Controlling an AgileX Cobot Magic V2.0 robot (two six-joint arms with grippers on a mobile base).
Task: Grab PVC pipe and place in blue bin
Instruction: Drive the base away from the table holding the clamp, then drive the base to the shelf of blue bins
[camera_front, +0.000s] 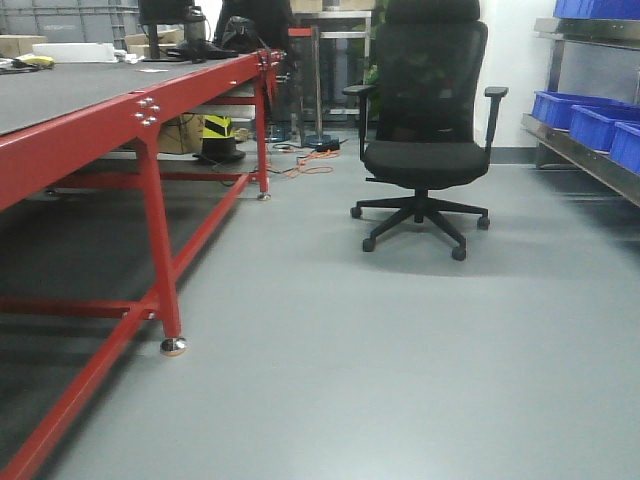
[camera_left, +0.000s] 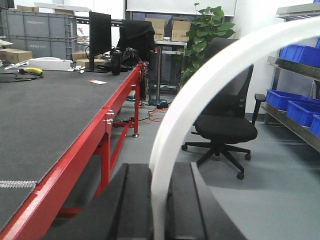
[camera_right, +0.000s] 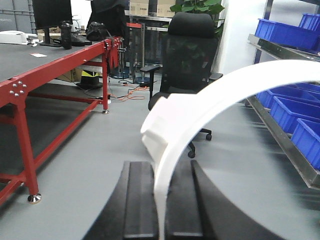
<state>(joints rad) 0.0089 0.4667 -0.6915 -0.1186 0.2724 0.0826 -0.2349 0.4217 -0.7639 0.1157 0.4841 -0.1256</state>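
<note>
- 1 red-framed surface (camera_front: 70, 90) with a dark top runs down the left of all 3 views; it is the landmark here. 2 of its legs show in the front view.
- Left hand (camera_left: 159, 172): 2 dark fingers (camera_left: 132, 200) closed narrow on a PVC pipe (camera_left: 220, 67). The white arc rises from between them and sweeps up and right, clear of the surface's red edge.
- Right hand (camera_right: 160, 170): 2 fingers (camera_right: 137, 200) likewise pinched on a white PVC pipe (camera_right: 225, 90), with a thicker blocky end low on the arc, again right of the surface.
- Cannot tell whether the 2 wrist views show 1 piece or 2.
- No pipe and no hand in the front view.
- 1 black office chair (camera_front: 425, 110) stands on the grey floor (camera_front: 330, 380) to the right of the surface, well apart from it.
- Blue bins (camera_front: 600, 125): 3 on the lower shelf (camera_front: 575, 155), beyond the chair from the surface, and at least 1 more on the shelf above.
- 1 dark monitor (camera_left: 100, 32) stands at the far end of the surface.
- 1 green plant (camera_left: 207, 30) stands past that far end, behind the chair.
</note>
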